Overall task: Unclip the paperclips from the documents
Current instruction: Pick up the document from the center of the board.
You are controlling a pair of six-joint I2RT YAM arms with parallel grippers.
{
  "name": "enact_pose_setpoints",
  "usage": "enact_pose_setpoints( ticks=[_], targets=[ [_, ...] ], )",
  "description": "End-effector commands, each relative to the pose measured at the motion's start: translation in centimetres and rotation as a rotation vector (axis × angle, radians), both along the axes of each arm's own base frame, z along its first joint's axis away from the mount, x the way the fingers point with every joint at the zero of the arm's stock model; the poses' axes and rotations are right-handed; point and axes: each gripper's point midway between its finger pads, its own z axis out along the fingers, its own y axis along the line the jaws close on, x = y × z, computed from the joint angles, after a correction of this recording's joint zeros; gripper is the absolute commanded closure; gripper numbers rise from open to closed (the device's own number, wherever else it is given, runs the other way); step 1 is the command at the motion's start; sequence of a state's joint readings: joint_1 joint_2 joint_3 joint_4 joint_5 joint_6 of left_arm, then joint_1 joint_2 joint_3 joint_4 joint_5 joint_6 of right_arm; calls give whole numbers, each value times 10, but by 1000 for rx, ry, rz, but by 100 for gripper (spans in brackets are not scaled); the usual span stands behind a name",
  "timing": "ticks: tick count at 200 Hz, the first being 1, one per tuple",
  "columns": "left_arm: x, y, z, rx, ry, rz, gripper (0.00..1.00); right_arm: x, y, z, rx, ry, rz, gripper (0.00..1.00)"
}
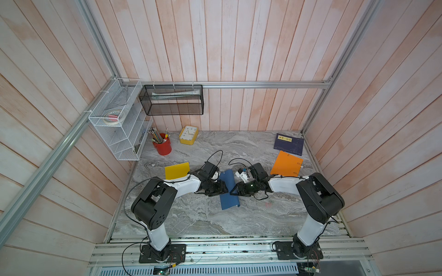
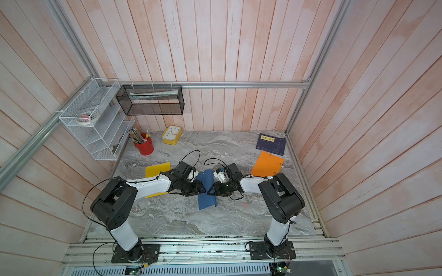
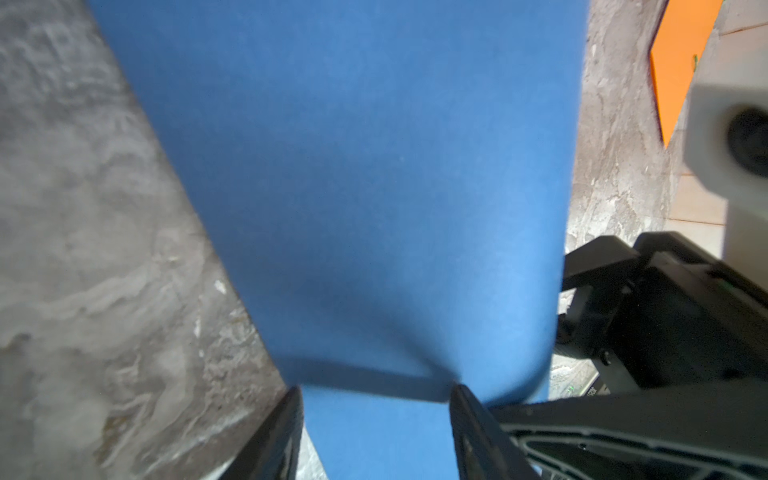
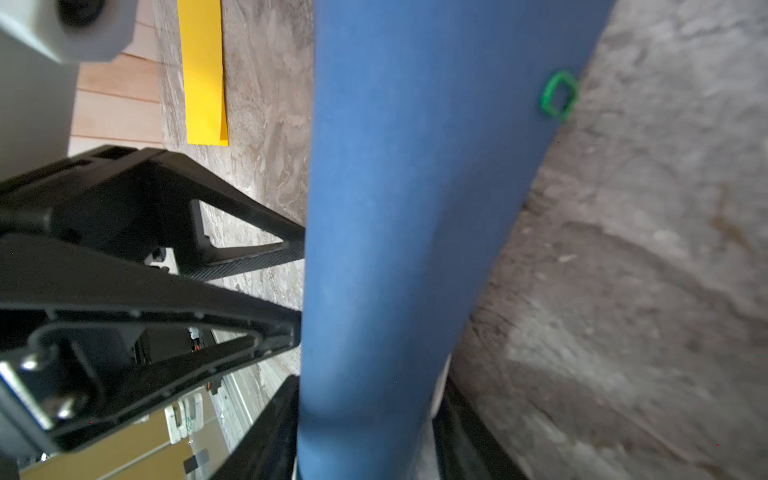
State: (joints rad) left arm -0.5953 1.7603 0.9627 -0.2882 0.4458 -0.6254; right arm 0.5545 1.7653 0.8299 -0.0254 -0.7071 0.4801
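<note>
**Left gripper** (image 3: 376, 399): jaws apart, with the blue document (image 3: 353, 187) passing between them. No pinch is seen.

**Right gripper** (image 4: 368, 386): jaws astride the same sheet from the opposite side. Whether they press on it cannot be told.

**Blue document:** at table centre, bowed up between the two arms. This is probably to raise a clipped edge off the marble table (image 1: 203, 222).
- A green paperclip (image 4: 559, 95) sits on one edge, clear of both grippers.
- A silvery paperclip (image 1: 223, 171) sits at its 11 o'clock corner.

**Loose paperclips** (image 1: 269, 204): on the marble at 4 o'clock of the sheet, apparently already off.

**Orange document** (image 1: 285, 165): at 2 o'clock, flat, with small marks on its edge that look like clips.

**Yellow document** (image 1: 177, 170): at 9 o'clock, partly under the left arm.

**Containers:**
- Red cup (image 1: 162, 148), at 11 o'clock, holds pencils.
- White wire rack (image 1: 129, 148) holds a tape roll (image 1: 112, 117).
- Black mesh basket (image 1: 172, 108) holds paper.
</note>
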Motion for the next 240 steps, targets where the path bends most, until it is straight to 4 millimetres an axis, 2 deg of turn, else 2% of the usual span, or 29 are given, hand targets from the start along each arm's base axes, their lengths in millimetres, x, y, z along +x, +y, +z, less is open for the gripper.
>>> enact_pose_setpoints(
  ticks=[1, 63, 122, 200, 240],
  targets=[
    [-6, 2, -12, 25, 29, -7, 40, -13, -9, -19, -58, 51, -1, 57],
    [3, 11, 3, 31, -11, 16, 40, -7, -10, 1, 24, 25, -18, 68],
    [30, 28, 50, -40, -158, 54, 40, 1, -17, 34, 140, -24, -23, 71],
    [56, 20, 96, -208, -289, 47, 35, -16, -16, 81, 299, -66, 30, 73],
    [63, 13, 113, -287, -326, 34, 34, -25, -15, 90, 349, -55, 48, 73]
  ],
)
